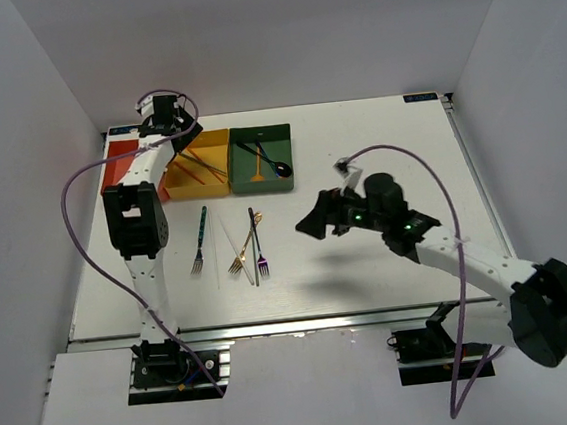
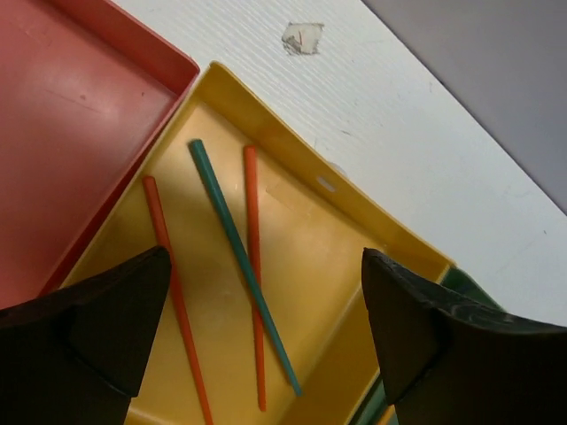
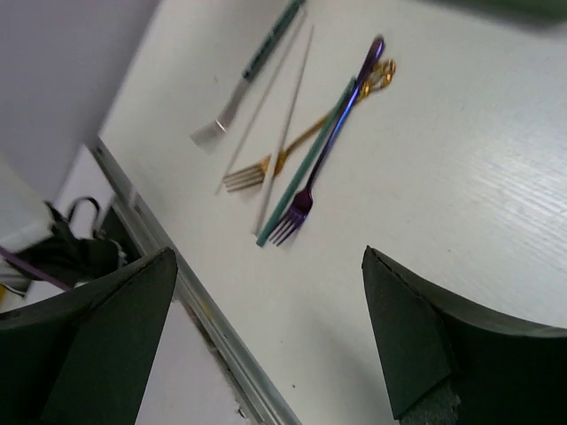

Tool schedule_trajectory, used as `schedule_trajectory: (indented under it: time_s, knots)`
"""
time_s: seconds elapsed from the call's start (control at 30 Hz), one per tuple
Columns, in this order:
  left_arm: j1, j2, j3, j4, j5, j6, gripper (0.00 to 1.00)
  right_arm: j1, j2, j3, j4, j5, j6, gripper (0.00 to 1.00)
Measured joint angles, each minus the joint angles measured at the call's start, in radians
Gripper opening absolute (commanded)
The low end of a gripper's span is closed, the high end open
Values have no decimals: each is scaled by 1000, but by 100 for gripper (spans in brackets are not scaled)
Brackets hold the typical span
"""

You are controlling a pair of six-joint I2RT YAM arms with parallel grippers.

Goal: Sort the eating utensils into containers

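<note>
Three trays stand side by side at the back left: red-orange (image 1: 112,175), yellow (image 1: 214,143) and dark green (image 1: 274,133). My left gripper (image 1: 178,134) hovers open and empty over the yellow tray (image 2: 292,152), which holds two red chopsticks (image 2: 252,221) and a teal chopstick (image 2: 232,232). The red-orange tray (image 2: 71,115) looks empty. The green tray holds a black spoon (image 1: 275,165). On the table lie a teal-handled fork (image 3: 259,55), silver chopsticks (image 3: 285,115), a gold fork (image 3: 282,161), a teal chopstick (image 3: 308,161) and a purple fork (image 3: 335,131). My right gripper (image 1: 310,225) is open and empty, above the table to their right.
The utensils on the table lie in a loose cluster in front of the trays (image 1: 236,245). The table's front edge with a metal rail (image 3: 177,266) runs close to the fork tips. Grey walls enclose the table on three sides.
</note>
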Motion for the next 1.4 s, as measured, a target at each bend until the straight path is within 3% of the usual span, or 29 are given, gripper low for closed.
schedule_trajectory:
  time_s: [0.13, 0.27, 0.37, 0.53, 0.67, 0.77, 0.9, 1.27, 1.4]
  knots:
    - [-2, -98, -78, 5, 31, -5, 98, 188, 186, 160, -142, 167, -65, 89]
    - [-3, -324, -206, -6, 59, -1, 98, 334, 409, 417, -271, 369, -101, 89]
    - [-3, -617, -370, 13, 74, 7, 98, 410, 580, 599, -346, 505, -120, 85]
    - [-3, -1214, -718, 85, 100, 70, 98, 477, 885, 886, -472, 627, -139, 61]
    - [-3, -1498, -946, 144, 125, 134, 98, 505, 1038, 993, -557, 657, -140, 56]
    - [-3, -1558, -1098, 138, 131, 177, 98, 513, 1097, 1074, -607, 667, -149, 52]
    - [-3, -1493, -1206, 87, 148, 210, 98, 513, 1142, 1183, -635, 676, -158, 48]
    - [-3, -1515, -1228, 69, 209, 224, 98, 513, 1158, 1189, -639, 715, -174, 40]
    - [-3, -1517, -1228, 69, 212, 224, 98, 513, 1222, 1283, -643, 697, -195, 39]
